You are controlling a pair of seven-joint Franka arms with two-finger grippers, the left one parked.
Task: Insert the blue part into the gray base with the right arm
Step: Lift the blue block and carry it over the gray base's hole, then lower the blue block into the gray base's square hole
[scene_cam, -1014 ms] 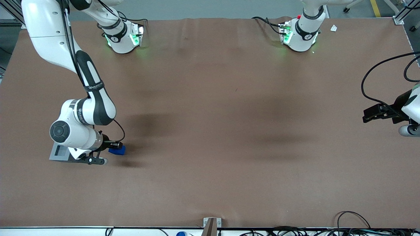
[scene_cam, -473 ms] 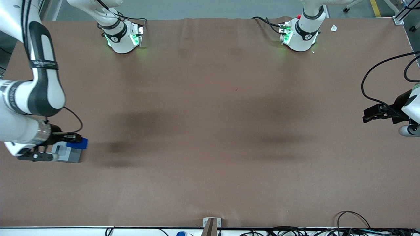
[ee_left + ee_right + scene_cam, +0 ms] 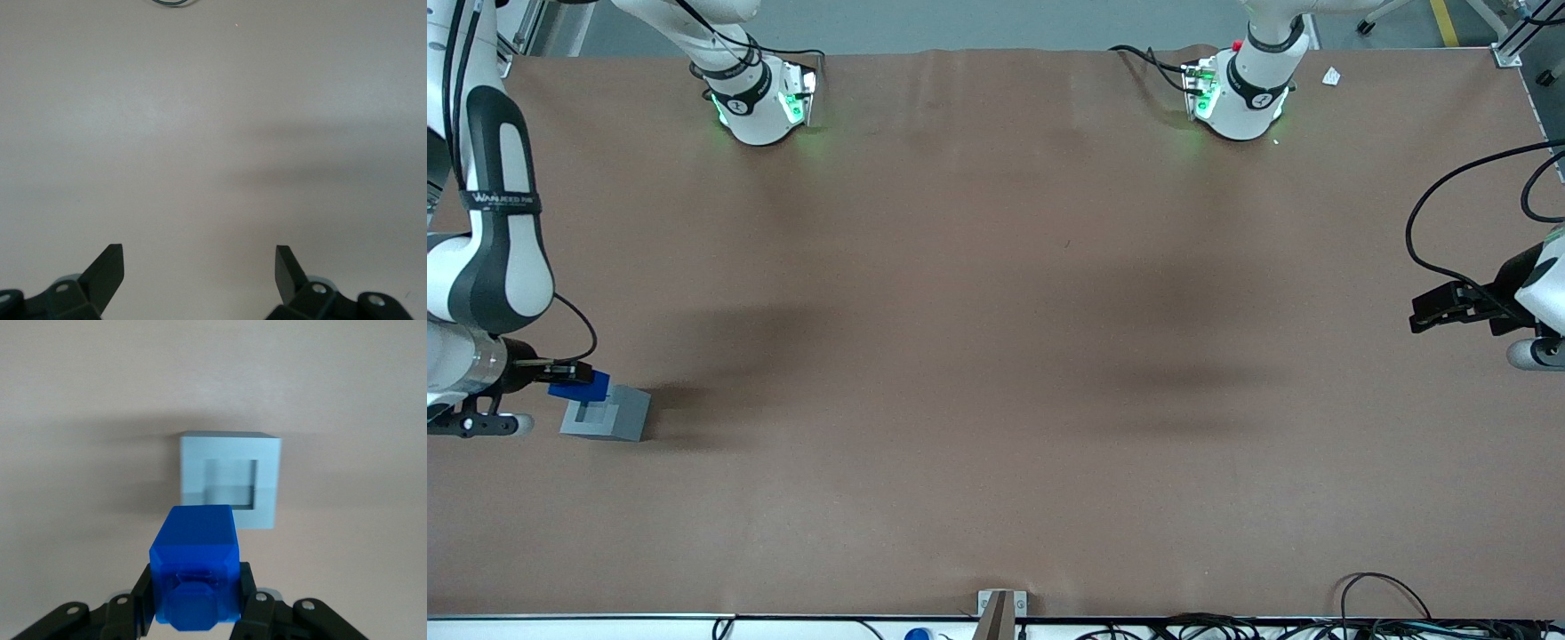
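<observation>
Brown table [image 3: 996, 356]: gripper [image 3: 193, 613] jaws clamp blue part [image 3: 195, 570] above gray base [image 3: 229, 479].

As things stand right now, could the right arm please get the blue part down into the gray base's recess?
Probably yes. The gripper holds the blue part above the table, beside the gray base. The square recess is open and uncovered, and nothing stands between them.

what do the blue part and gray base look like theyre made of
Blue part, held in the right arm's end effector above the gray base: likely plastic, uniform saturated colour, soft sheen. Gray base: likely matte plastic, flat even gray, crisp edges around its square recess.
</observation>
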